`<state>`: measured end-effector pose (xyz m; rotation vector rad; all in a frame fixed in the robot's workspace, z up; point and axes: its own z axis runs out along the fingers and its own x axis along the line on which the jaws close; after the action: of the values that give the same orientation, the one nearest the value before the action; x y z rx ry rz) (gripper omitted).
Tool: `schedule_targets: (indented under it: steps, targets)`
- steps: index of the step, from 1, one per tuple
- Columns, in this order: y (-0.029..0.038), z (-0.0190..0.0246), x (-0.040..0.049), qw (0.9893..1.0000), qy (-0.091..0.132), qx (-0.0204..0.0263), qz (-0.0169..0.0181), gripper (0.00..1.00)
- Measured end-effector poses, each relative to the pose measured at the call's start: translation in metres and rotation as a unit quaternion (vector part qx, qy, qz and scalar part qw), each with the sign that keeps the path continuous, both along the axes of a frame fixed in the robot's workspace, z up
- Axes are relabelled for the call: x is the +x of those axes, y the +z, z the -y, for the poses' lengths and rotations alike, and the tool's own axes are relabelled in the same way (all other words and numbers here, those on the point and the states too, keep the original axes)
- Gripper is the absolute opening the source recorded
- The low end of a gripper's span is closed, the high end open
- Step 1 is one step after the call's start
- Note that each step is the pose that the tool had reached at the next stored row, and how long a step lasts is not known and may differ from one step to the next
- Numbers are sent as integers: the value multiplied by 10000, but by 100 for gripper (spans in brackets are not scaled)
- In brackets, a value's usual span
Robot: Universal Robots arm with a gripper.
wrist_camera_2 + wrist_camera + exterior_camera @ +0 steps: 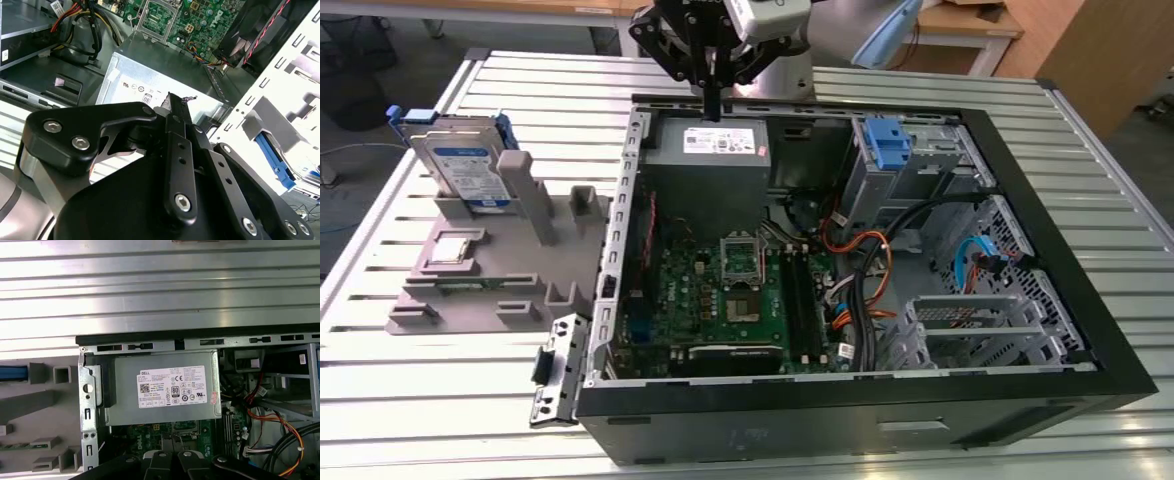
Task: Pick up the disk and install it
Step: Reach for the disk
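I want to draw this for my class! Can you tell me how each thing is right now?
disk: standing upright in the grey holder, not held.
pincer: shut, empty, over the power supply.
power supply: mounted inside the computer case.
computer case: lying on its side, open.
blue bracket: in the case, no drive in it.

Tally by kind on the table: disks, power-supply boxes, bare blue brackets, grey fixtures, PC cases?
disk: 1
power-supply box: 1
bare blue bracket: 1
grey fixture: 1
PC case: 1
Total: 5
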<state>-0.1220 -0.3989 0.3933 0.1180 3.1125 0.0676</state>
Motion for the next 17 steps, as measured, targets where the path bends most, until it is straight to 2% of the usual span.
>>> schedule_targets:
  steps: [3, 10, 17]
  targets:
    - [-1, 0, -18, 10000, -1, 0, 0, 10]
    - [-4, 0, -126, 10000, 0, 0, 0, 10]
    - [-3, 0, -134, 10000, 0, 0, 0, 10]
